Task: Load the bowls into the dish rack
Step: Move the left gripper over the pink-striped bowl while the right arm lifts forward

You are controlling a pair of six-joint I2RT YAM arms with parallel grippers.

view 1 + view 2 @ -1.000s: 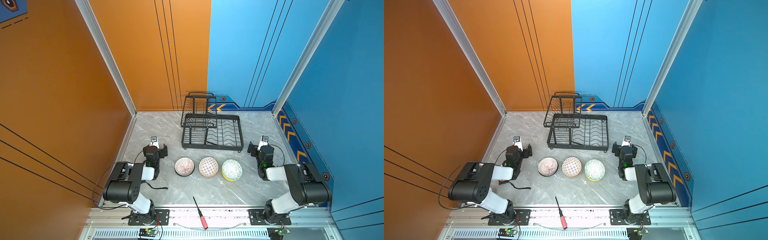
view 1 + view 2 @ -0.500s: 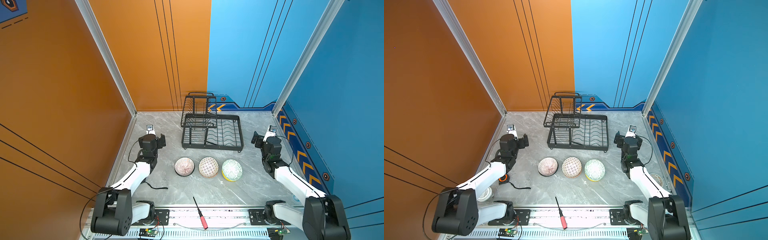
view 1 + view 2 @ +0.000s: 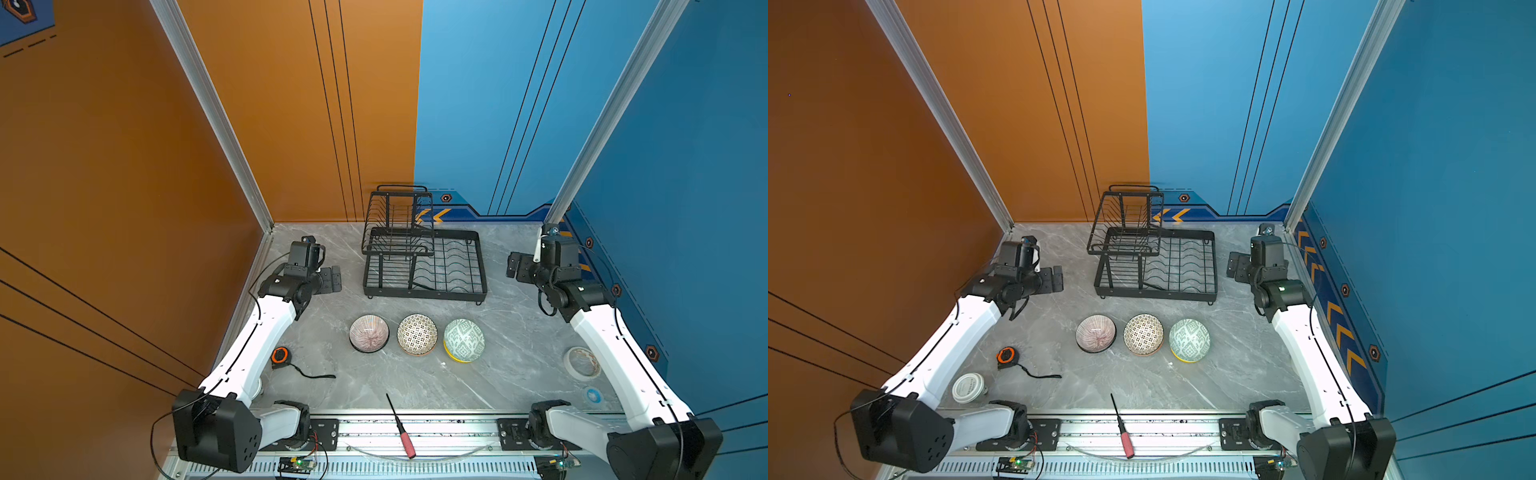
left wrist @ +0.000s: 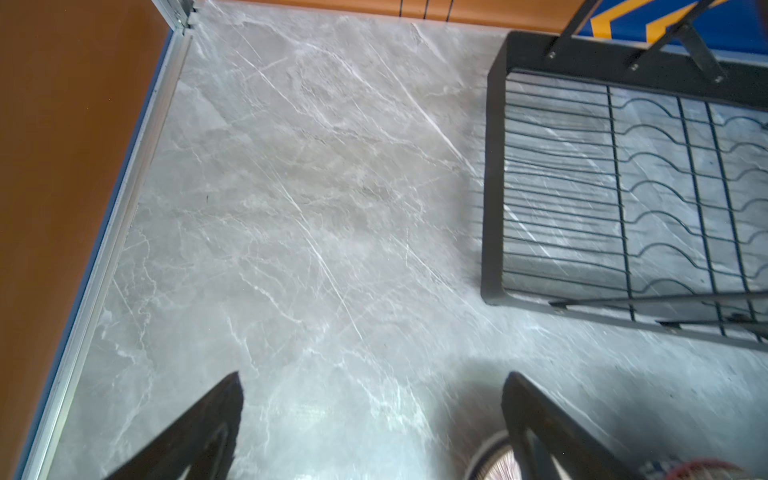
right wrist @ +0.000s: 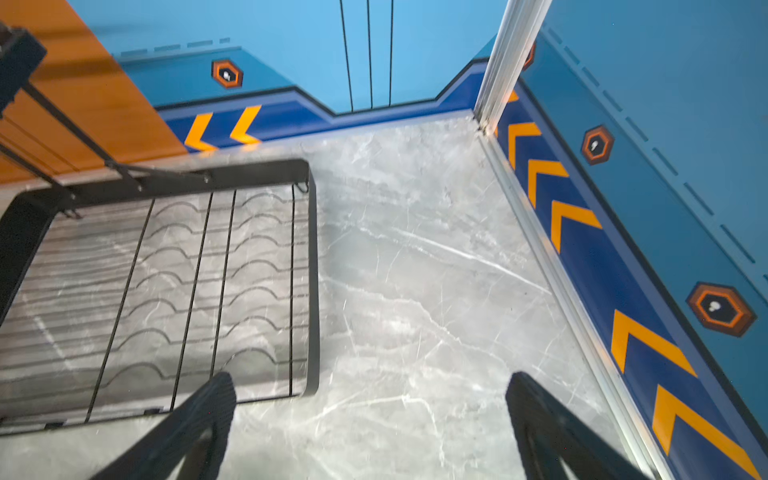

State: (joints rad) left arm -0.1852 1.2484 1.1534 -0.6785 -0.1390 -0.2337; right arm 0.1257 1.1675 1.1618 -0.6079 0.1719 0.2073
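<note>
1. My left gripper (image 3: pixel 331 279) hangs over the table (image 3: pixel 415 386). Its jaws stand wide apart with nothing between them. In the left wrist view mostly bare marble lies between my fingers (image 4: pixel 216 415).
2. My right gripper (image 3: pixel 515 268) is the same: jaws spread wide, holding nothing, with marble under them in the right wrist view (image 5: pixel 370 376).
3. The dish rack (image 3: pixel 424 296) stands between my 2 grippers, apart from both. Its raised basket end is nearer my left jaws and its slotted end nearer my right. In the right wrist view one fingertip overlaps the rack's near edge; I cannot tell the height.
4. 3 bowls sit in a row on the table outside the rack, back from both sets of jaws toward my arm bases.
5. The pink striped bowl (image 3: pixel 369 333) is closest to my left jaws. The dotted bowl (image 3: pixel 417 334) is in the middle. The green bowl (image 3: pixel 464 340) is closest to my right jaws.
6. A blurred striped rim (image 4: pixel 492 459) shows by one left finger.
7. A tape measure (image 3: pixel 279 356) lies beside my left arm and a tape roll (image 3: pixel 582 363) beside my right.
</note>
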